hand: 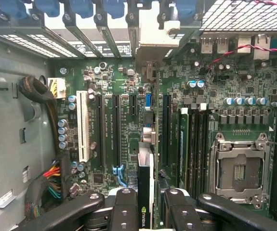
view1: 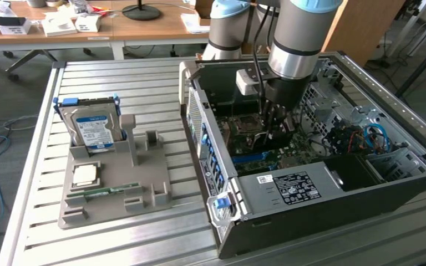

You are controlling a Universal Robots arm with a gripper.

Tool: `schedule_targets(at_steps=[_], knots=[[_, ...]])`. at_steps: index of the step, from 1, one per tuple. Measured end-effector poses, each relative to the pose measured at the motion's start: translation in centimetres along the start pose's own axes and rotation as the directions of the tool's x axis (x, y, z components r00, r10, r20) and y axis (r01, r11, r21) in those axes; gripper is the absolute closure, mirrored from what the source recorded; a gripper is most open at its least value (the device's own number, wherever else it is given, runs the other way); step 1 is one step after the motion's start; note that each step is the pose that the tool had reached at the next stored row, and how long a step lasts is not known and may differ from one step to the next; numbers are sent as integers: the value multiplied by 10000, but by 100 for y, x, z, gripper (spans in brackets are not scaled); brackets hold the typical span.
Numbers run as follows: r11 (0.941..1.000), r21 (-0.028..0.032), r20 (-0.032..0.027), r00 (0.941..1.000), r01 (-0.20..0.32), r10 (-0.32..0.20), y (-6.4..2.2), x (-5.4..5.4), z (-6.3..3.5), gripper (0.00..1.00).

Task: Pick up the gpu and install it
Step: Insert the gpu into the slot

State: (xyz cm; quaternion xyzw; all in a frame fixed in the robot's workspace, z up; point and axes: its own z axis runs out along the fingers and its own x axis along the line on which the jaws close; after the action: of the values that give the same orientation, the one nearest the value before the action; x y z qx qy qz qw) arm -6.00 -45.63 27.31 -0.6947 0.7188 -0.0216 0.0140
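My gripper (hand: 150,214) is down inside the open computer case (view1: 309,188) and is shut on the gpu (hand: 147,163). The card stands on edge between the two black fingers (hand: 126,209), running over the motherboard's expansion slots (hand: 116,130). Its pale metal bracket (hand: 150,36) is at the case's rear slot openings. Whether the card's edge sits in a slot I cannot tell. In the exterior view the gripper (view1: 276,132) hangs low over the motherboard, just on the exterior view's right of the processor socket, and the card is mostly hidden behind the fingers.
A grey holder (view1: 113,183) on the slatted table carries a hard drive with a blue label (view1: 93,130), a processor chip (view1: 85,174) and a memory stick (view1: 109,192). Inside the case are a white slot (hand: 84,127), the processor socket (hand: 237,168) and cable bundles (hand: 51,180).
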Motion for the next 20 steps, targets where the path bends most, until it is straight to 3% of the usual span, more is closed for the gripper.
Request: schedule_targets(at_steps=[20], knots=[[10000,0,-2,10000,0,0,54,29,12,74]])
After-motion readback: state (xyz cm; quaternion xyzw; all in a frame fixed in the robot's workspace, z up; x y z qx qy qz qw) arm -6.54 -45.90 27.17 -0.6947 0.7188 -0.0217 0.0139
